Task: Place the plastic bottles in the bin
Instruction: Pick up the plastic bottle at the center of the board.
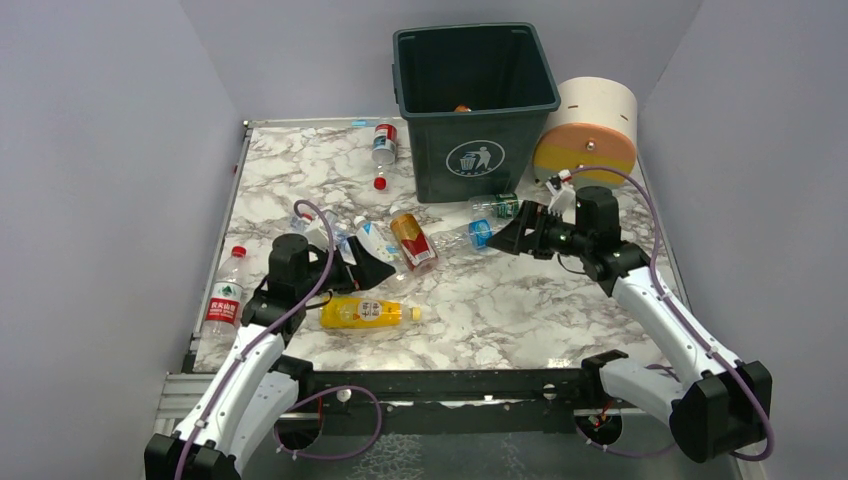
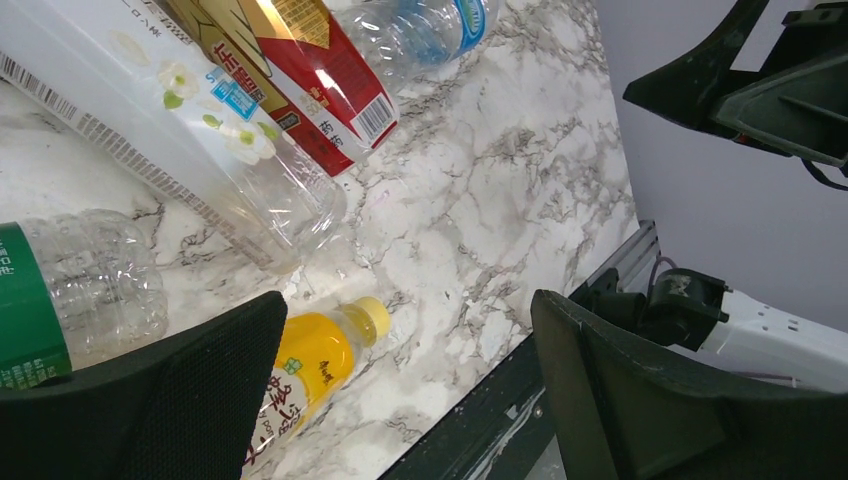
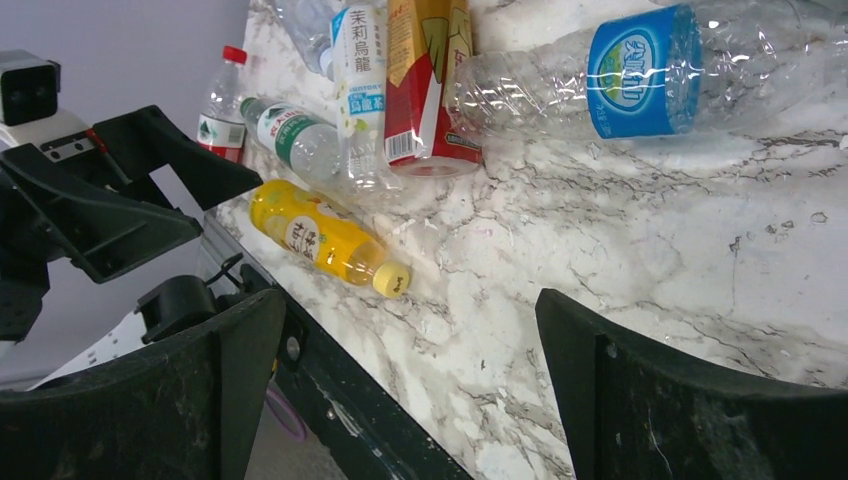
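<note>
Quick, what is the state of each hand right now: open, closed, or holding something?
Left hand: open, holding nothing.
Right hand: open, holding nothing.

Bottles (image 1: pixel 367 313) lie before the bin (image 1: pixel 478 150), mostly left.

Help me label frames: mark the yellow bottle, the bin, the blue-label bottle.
yellow bottle (image 1: pixel 364 312), top view, its label.
bin (image 1: pixel 478 157), top view, front wall.
blue-label bottle (image 3: pixel 632 72), right wrist view, blue label.

The far bin (image 1: pixel 470 90) bears a white litter sign (image 1: pixel 475 158) on its front. A white-labelled bottle (image 3: pixel 360 70) reads 茉莉烏龍 (printed vertically). The red-and-gold bottle (image 3: pixel 428 70) beside it shows a barcode (image 3: pixel 402 146). Other labels are blurred.
</note>
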Tool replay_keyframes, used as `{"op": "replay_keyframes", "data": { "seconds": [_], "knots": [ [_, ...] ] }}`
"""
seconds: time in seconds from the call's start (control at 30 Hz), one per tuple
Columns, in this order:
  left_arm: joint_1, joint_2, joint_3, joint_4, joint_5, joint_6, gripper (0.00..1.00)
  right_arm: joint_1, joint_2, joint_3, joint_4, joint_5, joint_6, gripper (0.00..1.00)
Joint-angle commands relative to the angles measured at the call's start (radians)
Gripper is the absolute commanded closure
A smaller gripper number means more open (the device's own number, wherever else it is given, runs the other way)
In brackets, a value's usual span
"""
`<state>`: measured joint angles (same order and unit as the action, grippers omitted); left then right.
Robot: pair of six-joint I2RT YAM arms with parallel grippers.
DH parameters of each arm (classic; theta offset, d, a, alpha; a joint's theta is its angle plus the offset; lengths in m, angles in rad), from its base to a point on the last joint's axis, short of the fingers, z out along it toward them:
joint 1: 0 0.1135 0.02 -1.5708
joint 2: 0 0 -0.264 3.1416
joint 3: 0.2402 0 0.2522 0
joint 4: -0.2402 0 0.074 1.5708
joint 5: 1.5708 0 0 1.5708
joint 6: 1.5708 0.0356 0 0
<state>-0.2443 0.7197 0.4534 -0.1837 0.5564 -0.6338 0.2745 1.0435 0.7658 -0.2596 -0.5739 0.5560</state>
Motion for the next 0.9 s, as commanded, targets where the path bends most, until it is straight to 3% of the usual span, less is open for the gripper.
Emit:
{"op": "replay_keyframes", "data": {
  "seconds": [0.0, 0.13, 0.3, 0.57, 0.87],
  "knots": [
    [-0.005, -0.01, -0.005, 0.04, 0.048, -0.027, 0.01, -0.003, 0.004, 0.046, -0.039, 0.023, -0.04, 0.0],
    [-0.007, 0.002, -0.002, 0.041, 0.022, -0.025, 0.01, -0.003, 0.002, 0.05, -0.102, 0.079, -0.048, 0.0],
    [-0.007, 0.1, 0.085, 0.066, -0.08, -0.011, 0.01, -0.003, -0.108, -0.089, -0.036, 0.077, -0.011, 0.0],
    [-0.005, 0.518, 0.357, 0.172, -0.224, 0.043, 0.01, -0.003, -0.141, -0.11, -0.072, 0.053, -0.005, 0.0],
    [0.004, 0.943, 0.722, 0.173, -0.445, 0.177, 0.01, -0.003, -0.146, -0.129, -0.042, -0.002, -0.002, 0.0]
  ]
}}
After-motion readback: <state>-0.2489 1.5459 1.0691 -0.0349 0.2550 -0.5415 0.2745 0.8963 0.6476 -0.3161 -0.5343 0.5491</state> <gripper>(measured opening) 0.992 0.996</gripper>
